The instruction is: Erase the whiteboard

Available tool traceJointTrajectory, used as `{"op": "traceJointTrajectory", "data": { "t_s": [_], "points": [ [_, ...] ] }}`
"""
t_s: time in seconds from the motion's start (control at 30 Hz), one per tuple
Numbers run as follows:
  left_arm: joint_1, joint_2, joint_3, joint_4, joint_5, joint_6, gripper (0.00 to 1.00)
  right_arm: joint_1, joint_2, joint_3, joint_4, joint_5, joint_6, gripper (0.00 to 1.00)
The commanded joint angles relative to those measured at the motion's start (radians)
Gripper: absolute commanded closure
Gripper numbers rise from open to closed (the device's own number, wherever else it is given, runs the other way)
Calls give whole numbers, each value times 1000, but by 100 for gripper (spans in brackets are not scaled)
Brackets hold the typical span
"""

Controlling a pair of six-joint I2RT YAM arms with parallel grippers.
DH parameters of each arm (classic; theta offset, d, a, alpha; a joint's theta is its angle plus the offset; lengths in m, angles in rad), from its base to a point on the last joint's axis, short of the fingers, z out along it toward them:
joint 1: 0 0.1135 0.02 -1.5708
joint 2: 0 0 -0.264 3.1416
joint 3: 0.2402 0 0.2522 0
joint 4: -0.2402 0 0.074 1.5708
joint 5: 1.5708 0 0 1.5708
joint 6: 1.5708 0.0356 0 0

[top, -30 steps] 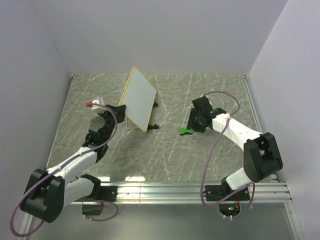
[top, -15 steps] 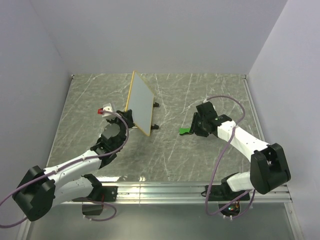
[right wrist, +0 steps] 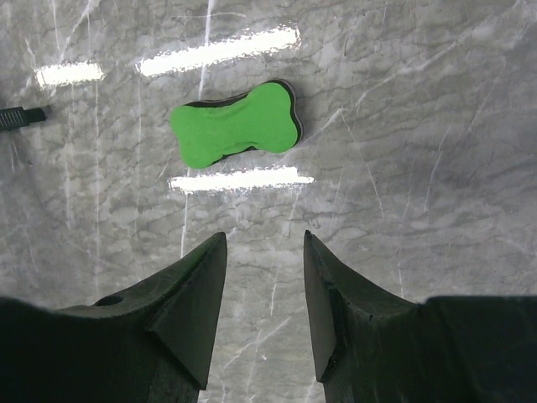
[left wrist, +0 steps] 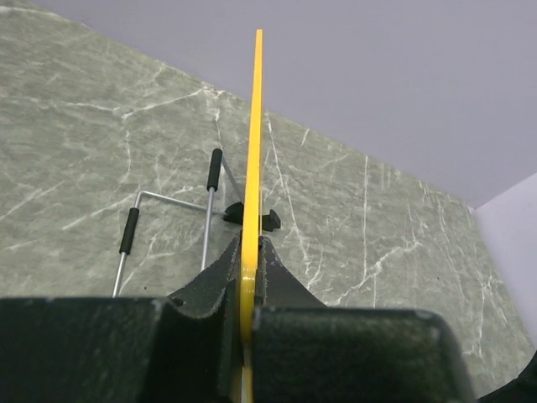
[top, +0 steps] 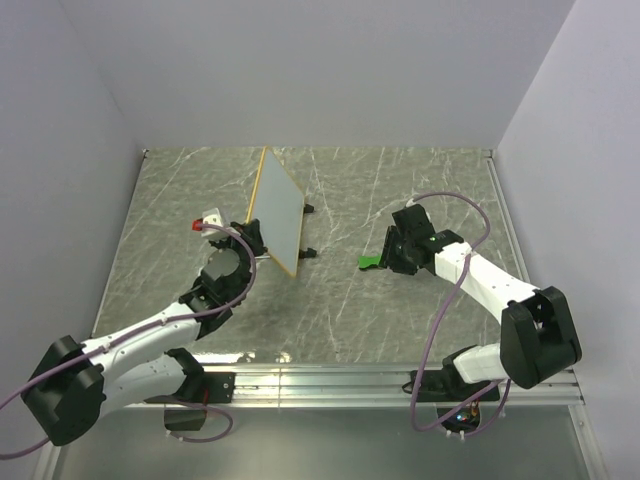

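The whiteboard, white with an orange-tan rim, stands tilted on edge at the table's middle left. My left gripper is shut on its near lower edge; in the left wrist view the orange rim runs edge-on between the fingers. The green bone-shaped eraser lies flat on the table right of the board. My right gripper is open and empty just right of the eraser; in the right wrist view the eraser lies ahead of the spread fingers, apart from them.
A thin wire stand with black tips lies on the marble table behind the board. A small white piece with a red tip sits left of the left gripper. Walls close the table on the left, back and right.
My left arm has turned the whiteboard only slightly, to a little more edge-on pose. My right gripper has shifted slightly and stays by the eraser.
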Motion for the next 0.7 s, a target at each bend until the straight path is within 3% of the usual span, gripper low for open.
{"op": "traceJointTrajectory", "data": {
  "t_s": [0.0, 0.27, 0.43, 0.6, 0.67],
  "points": [
    [-18, 15, 31, 80, -3, -47, 99, 0, -30, -7, 22, 6, 1, 51],
    [-93, 132, 34, 119, -45, -78, 99, 0, -42, -41, 32, 3, 9, 52],
    [-96, 141, 57, 36, -65, -126, 99, -1, -59, -60, 30, 8, 6, 52],
    [-106, 88, 28, -39, -54, -176, 88, -1, -61, -63, 47, 5, 18, 45],
    [-109, 46, 8, -79, -49, -198, 79, 0, -55, -60, 55, 3, 29, 37]
  ]
}}
